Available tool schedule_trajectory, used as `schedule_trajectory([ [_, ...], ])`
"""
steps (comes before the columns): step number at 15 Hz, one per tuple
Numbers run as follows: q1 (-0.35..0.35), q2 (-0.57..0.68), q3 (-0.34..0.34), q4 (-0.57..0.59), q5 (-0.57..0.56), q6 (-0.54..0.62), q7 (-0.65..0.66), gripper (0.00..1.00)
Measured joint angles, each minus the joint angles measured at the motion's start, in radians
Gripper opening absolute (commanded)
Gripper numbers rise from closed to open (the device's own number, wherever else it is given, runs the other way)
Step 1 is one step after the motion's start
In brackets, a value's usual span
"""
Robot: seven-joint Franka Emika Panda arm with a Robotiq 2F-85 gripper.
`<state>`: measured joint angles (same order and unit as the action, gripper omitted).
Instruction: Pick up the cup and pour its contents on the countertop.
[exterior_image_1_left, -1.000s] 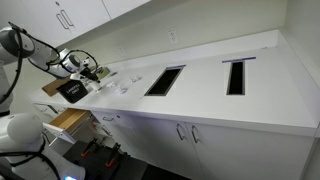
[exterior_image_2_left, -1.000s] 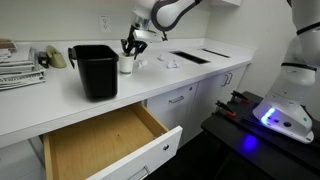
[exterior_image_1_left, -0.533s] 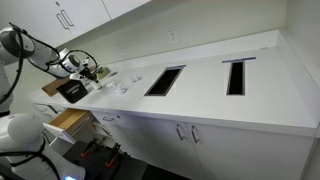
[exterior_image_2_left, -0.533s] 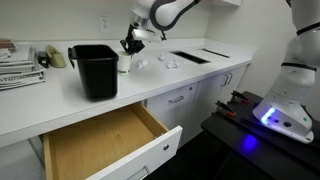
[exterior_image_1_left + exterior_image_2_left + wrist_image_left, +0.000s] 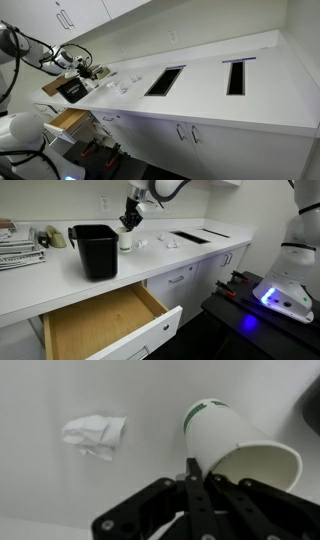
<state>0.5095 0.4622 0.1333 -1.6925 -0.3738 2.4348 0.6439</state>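
Tool (image 5: 190, 465) hangs right over the cup (image 5: 228, 435), fingers closed on its rim.

In the wrist view the cup is held at the fingertips just off the white desk (image 5: 40, 490), mouth facing the camera. An exterior view shows the cup (image 5: 125, 242) directly below the tool (image 5: 129, 222), with the black bin (image 5: 95, 250) tight beside it. Left of the tool there's a crumpled paper (image 5: 95, 435) with bare desk around it. The drawer (image 5: 100, 325) hangs open under the desk edge.

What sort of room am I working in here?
Probably a kitchenette or office break room: a long white countertop with two dark cutouts, cabinets above and below, and an open wooden drawer.
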Motion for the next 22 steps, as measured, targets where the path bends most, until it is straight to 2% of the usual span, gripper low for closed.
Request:
schedule_trajectory([
  [4, 0.017, -0.041, -0.005, 0.020, -0.132, -0.091, -0.091, 0.03],
  [11, 0.029, -0.025, -0.043, 0.010, -0.501, -0.085, -0.109, 0.04],
  [16, 0.026, -0.015, -0.043, 0.009, -0.525, -0.081, -0.109, 0.01],
  [22, 0.065, 0.024, -0.017, 0.004, -0.817, -0.177, -0.113, 0.01],
])
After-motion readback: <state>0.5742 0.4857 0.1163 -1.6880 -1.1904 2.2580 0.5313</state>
